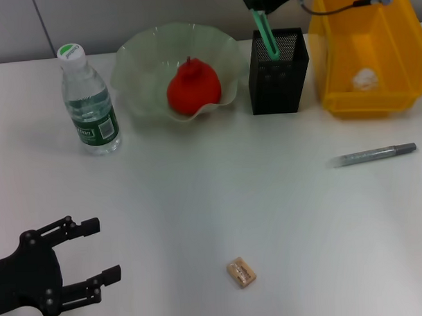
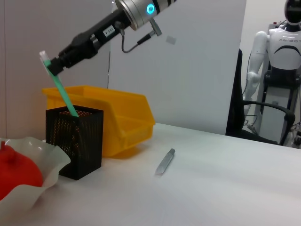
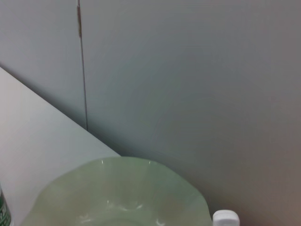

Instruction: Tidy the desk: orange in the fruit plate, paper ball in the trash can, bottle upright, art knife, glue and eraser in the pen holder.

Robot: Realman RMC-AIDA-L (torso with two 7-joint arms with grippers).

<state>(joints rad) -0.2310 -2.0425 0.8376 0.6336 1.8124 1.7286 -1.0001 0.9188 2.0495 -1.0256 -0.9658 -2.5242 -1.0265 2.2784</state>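
Observation:
My right gripper (image 1: 257, 1) is shut on the top of a green glue stick (image 1: 266, 35), whose lower end sits tilted inside the black mesh pen holder (image 1: 279, 74). The left wrist view shows that same gripper (image 2: 56, 63), stick (image 2: 66, 97) and holder (image 2: 75, 141). The orange (image 1: 193, 89) lies in the green fruit plate (image 1: 142, 55). Upright at the left stands the bottle (image 1: 88, 101). A paper ball (image 1: 365, 78) rests in the yellow trash can (image 1: 373, 34). On the table lie the grey art knife (image 1: 374, 154) and the eraser (image 1: 242, 273). My left gripper (image 1: 102, 250) stays open near the front left.
The right wrist view holds the fruit plate's rim (image 3: 123, 163), the stick's white cap (image 3: 226, 219) and a grey wall. Behind the table's far side, the left wrist view shows another robot (image 2: 282, 52) and a chair (image 2: 263, 117).

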